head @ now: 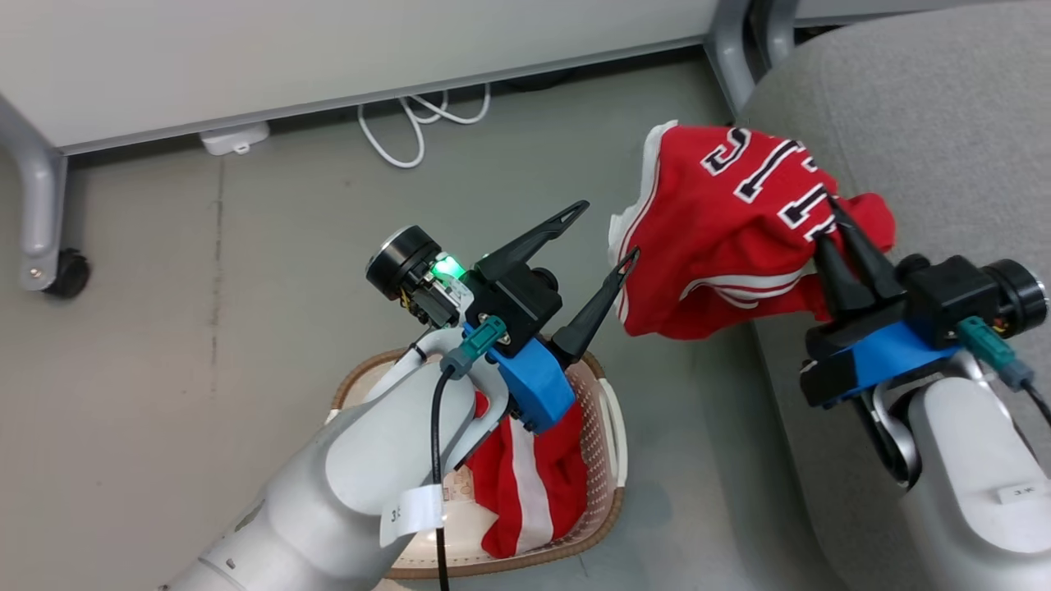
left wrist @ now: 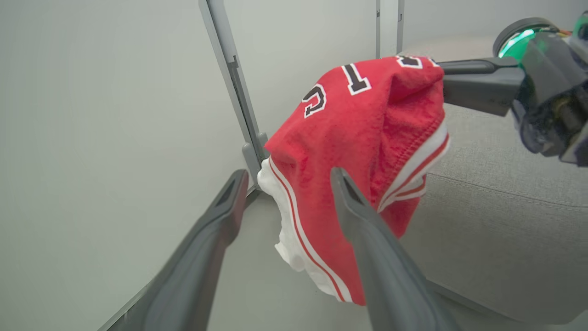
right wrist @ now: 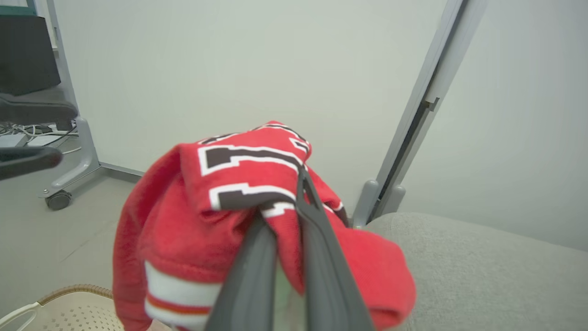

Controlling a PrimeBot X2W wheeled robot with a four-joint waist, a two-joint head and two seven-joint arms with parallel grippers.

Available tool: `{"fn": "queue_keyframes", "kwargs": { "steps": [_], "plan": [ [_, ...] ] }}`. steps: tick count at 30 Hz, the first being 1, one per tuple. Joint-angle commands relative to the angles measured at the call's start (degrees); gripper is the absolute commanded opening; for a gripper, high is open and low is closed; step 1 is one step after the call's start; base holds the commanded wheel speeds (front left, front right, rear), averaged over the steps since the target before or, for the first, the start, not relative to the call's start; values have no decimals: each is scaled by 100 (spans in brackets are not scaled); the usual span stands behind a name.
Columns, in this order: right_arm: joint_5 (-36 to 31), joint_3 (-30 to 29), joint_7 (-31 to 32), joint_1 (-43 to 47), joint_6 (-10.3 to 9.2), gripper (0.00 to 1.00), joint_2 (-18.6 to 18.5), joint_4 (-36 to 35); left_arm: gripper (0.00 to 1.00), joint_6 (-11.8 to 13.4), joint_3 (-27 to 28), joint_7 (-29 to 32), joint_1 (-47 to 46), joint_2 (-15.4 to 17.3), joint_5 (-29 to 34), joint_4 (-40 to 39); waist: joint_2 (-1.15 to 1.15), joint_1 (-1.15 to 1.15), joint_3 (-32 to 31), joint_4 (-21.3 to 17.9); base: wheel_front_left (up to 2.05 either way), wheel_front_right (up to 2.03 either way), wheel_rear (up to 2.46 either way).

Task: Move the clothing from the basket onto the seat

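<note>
Right gripper (head: 829,220) is pinching the red jersey (head: 722,238) by the sofa (head: 944,98); left gripper (head: 610,228) is gaping wide, empty.

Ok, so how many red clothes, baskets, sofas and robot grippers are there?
Red clothes: 2, the held top and the heap in the basket
Baskets: 1
Sofas: 1, the sofa
Grippers: 2, the left gripper open, the right gripper shut on the top
Total: 6
</note>
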Motion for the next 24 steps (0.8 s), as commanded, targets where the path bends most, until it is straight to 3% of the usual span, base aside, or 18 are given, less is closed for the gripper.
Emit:
{"fn": "queue_keyframes", "kwargs": {
  "steps": [1,24],
  "plan": [
    [-6,-139,-24,81,1,0,48,-86,100,-13,-25,-5,-70,6,3,22,0,0,118,-169,0,0,0],
    [27,-1606,-24,707,1,0,435,-608,100,-85,-540,61,-237,-84,5,66,0,0,558,-1134,0,0,0]
  ]
}}
